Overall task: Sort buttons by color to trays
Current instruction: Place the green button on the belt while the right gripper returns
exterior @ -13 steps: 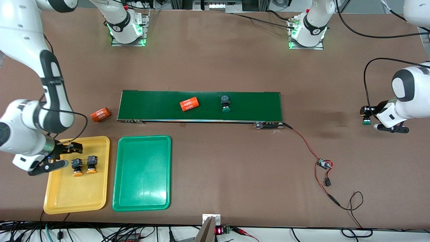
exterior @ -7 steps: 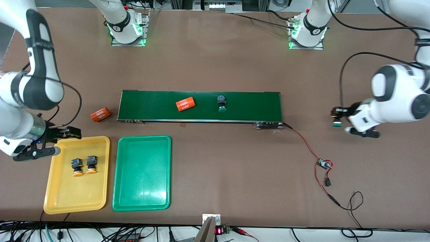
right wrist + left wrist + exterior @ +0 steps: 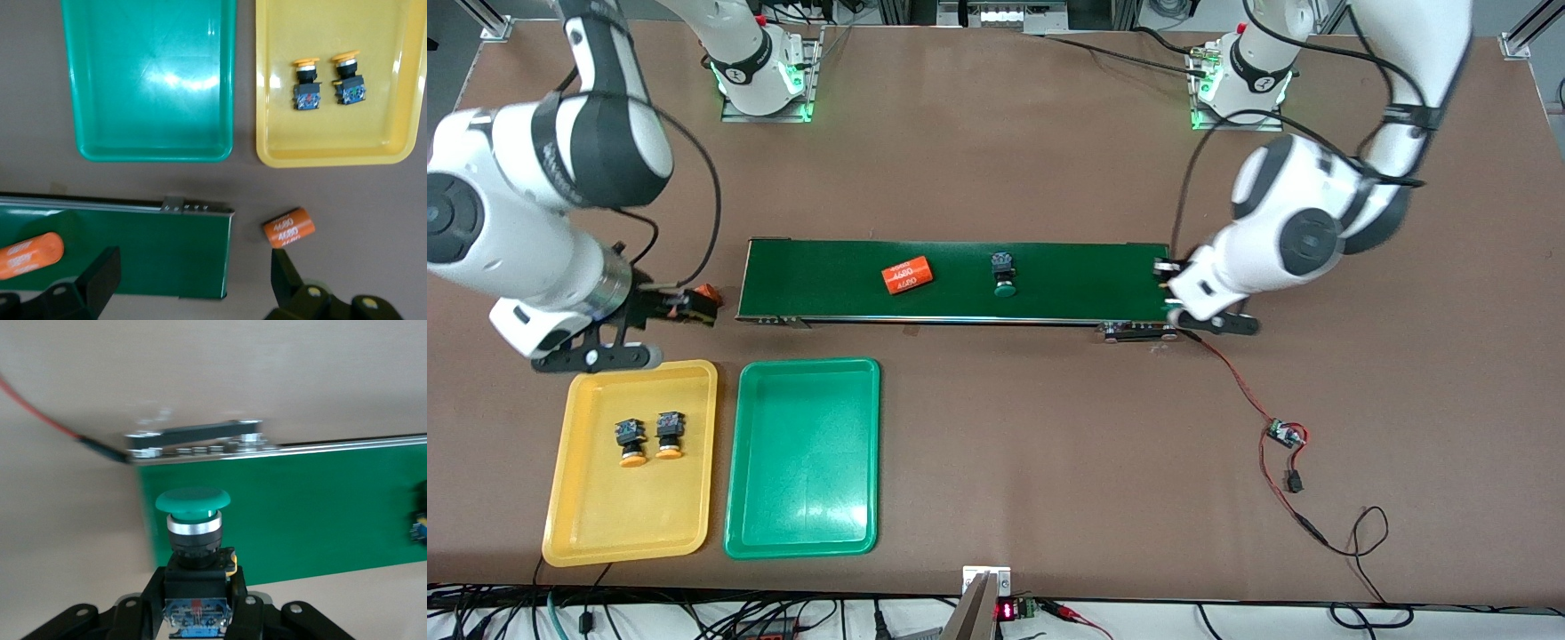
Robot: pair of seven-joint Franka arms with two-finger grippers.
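Observation:
My left gripper [image 3: 1181,298] is shut on a green-capped button [image 3: 193,517] by its black-and-blue body and hangs over the left arm's end of the dark-green belt [image 3: 313,513]. A second green button [image 3: 1004,274] lies on the belt. Two yellow-orange buttons [image 3: 631,442] [image 3: 669,435] lie side by side in the yellow tray [image 3: 587,524]; the right wrist view shows them too [image 3: 307,83] [image 3: 348,80]. Beside it, the green tray [image 3: 800,524] holds nothing. My right gripper [image 3: 649,333] stands open, nothing between its fingers, over the table by the belt's other end.
One orange "4680" cylinder [image 3: 907,275] lies on the belt. Another [image 3: 288,227] rests on the table just off the belt's end, beside the right gripper. A red-and-black cable with a small board [image 3: 1285,434] trails from the belt toward the front camera.
The left arm swung in from the table's end to the belt's end, carrying the green button. The right gripper left the yellow tray for the belt's end. Belt items drifted toward the right arm's end.

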